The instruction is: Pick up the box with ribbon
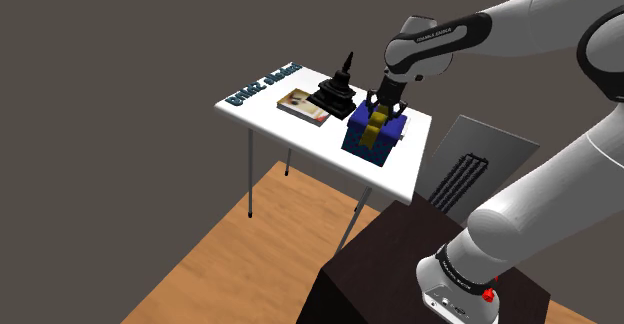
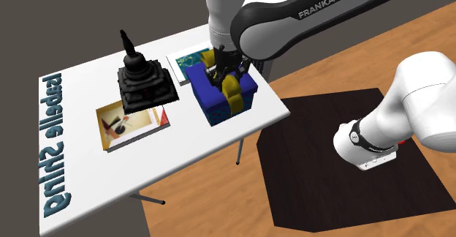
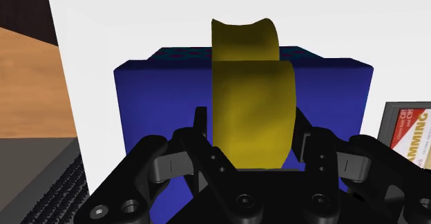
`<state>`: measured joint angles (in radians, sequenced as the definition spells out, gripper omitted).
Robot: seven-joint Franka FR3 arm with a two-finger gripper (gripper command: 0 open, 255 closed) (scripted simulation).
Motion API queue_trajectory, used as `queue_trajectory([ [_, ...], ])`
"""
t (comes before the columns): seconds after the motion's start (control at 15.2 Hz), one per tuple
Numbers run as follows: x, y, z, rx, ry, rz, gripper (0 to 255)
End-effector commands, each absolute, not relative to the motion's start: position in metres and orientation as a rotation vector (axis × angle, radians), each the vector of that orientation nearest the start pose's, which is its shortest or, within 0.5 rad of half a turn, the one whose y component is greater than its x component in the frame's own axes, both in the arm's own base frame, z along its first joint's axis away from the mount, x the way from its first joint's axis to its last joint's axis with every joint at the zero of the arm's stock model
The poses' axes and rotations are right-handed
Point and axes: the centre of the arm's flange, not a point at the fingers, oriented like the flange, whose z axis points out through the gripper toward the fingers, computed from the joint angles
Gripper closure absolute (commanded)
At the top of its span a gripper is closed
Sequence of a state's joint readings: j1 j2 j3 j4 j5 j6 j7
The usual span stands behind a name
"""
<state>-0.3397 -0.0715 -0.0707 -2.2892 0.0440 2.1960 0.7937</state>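
The jaws are clamped from above on the yellow ribbon (image 3: 252,98) loop, judged the narrowest hold on the blue box (image 2: 207,93), which rests on the white counter (image 1: 395,177) at four o'clock from the black ornament (image 1: 335,100) in the shoulder view.

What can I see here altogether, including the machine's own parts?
table: one, white, thin-legged, on a wooden floor.
blue box: one, blue with yellow ribbon, table end nearest the stand.
figurine: one, black, tiered, mid-table.
yellow-bordered book: one, at the figurine's foot.
teal book: one, next to the box.
lettering: one strip, teal, table's other end.
panel: one, grey, slotted, beside the table.
stand: one, dark.
arm: one, white, dark joints.
pincer: one, black, astride the ribbon.
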Motion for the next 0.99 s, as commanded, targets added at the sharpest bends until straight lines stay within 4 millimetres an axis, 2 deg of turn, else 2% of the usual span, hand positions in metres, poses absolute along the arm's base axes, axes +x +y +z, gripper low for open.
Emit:
queue_trajectory([
  [0.0,0.461,-0.198,0.392,-2.536,1.791,0.04,255],
  [0.79,0.461,-0.198,0.455,-2.536,1.791,0.04,255],
  [0.92,0.461,-0.198,0.456,-2.536,1.791,0.04,255],
])
